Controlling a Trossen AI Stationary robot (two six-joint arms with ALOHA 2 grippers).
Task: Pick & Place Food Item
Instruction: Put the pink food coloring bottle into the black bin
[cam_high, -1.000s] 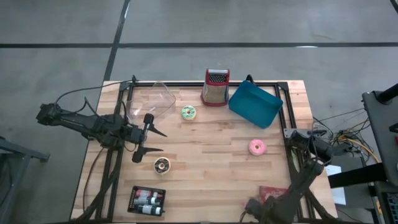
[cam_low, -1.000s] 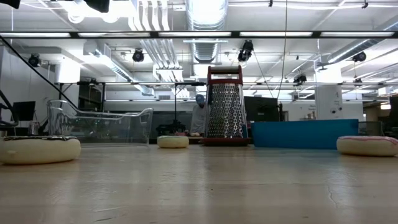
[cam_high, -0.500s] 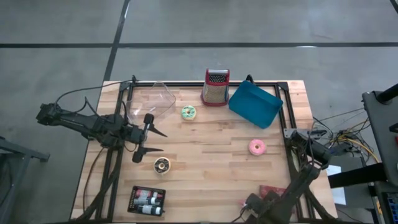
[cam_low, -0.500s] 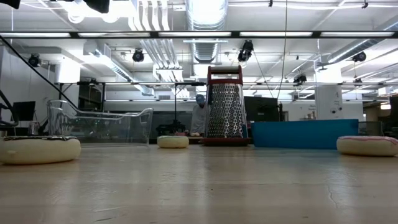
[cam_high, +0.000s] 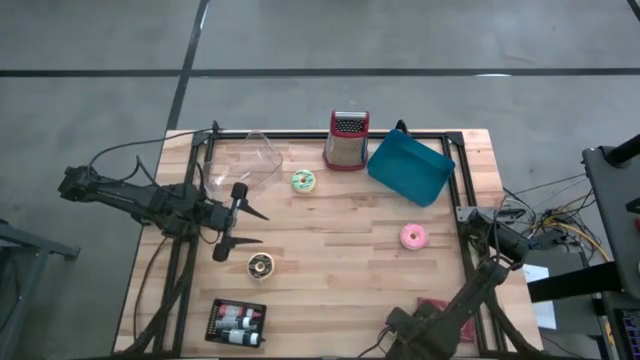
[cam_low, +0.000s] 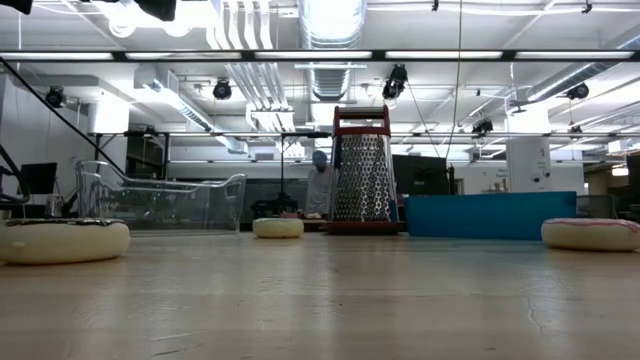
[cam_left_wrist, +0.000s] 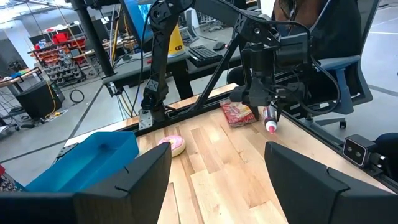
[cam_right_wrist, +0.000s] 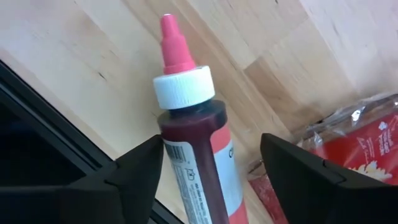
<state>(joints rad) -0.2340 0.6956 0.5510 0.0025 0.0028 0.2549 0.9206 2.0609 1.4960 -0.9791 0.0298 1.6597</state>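
Observation:
A squeeze bottle (cam_right_wrist: 196, 155) with a pink nozzle, a white cap and a dark red filling lies on its side at the table's near edge, right of the middle. My right gripper (cam_right_wrist: 211, 177) points down over it, open, one finger on each side of the body below the cap; it also shows in the left wrist view (cam_left_wrist: 273, 104) and the high view (cam_high: 396, 328). My left gripper (cam_high: 256, 227) waits open at the table's left, above the wood. Three doughnuts rest flat on the table: a pink one (cam_high: 413, 236), a green one (cam_high: 303, 180) and a chocolate one (cam_high: 260, 264). My right gripper stands astride the bottle's body (cam_right_wrist: 186, 162), fingers coming from above and lying across it. One finger's edge (cam_right_wrist: 152, 165) meets the bottle's side in the picture, while a gap shows at the other finger (cam_right_wrist: 280, 168). Whether it touches, I cannot tell.
A red snack bag (cam_right_wrist: 348, 143) lies close beside the bottle, and the table's dark frame (cam_right_wrist: 56, 124) runs along its other side. Farther off stand a grater (cam_high: 346, 140), a blue bin (cam_high: 410, 168), a clear container (cam_high: 247, 160) and a black tray of bottles (cam_high: 236, 321).
My right arm has shifted a little away from the table's near edge and sunk slightly toward the bottle. Nothing else on the table has moved.

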